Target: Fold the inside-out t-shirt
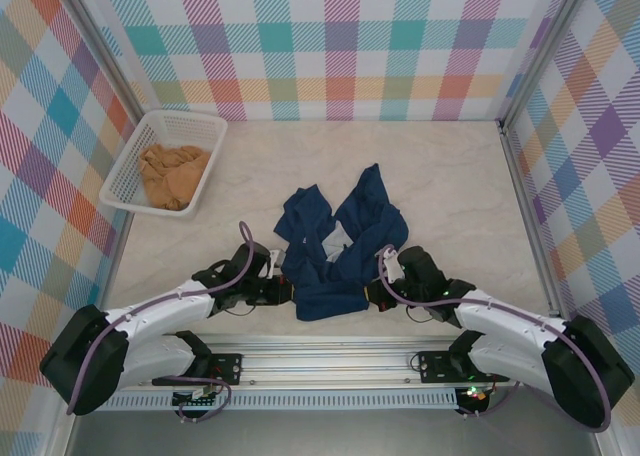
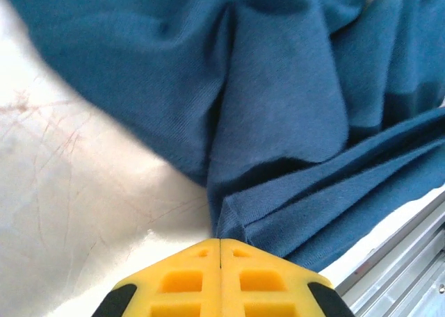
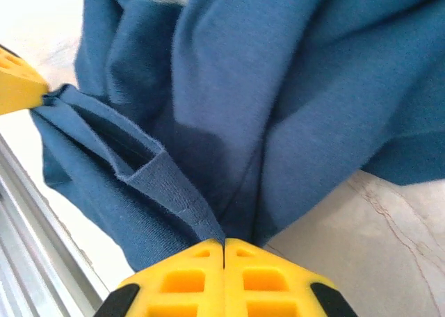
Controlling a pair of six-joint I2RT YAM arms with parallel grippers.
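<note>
1. A pale marbled counter (image 1: 440, 176) takes up the middle of the overhead frame, walled in by bright plaid panels.
2. The inside-out t-shirt (image 1: 340, 246), dark navy, lies rumpled at lower centre of the overhead view. Its near edge is stretched between the two arms and two lobes of cloth fan out toward the top.
3. A white slatted basket (image 1: 185, 118) sits on the counter at upper left, well apart from the shirt.
4. A tan-orange garment (image 1: 175, 174) is bunched inside the basket.
5. The left gripper (image 2: 220, 242) appears at the bottom of its wrist view, its yellow fingers pressed together on a folded edge of the navy cloth.
6. The right gripper (image 3: 224, 242) is likewise clamped tight on the shirt's hem at bottom centre of its wrist view.
</note>
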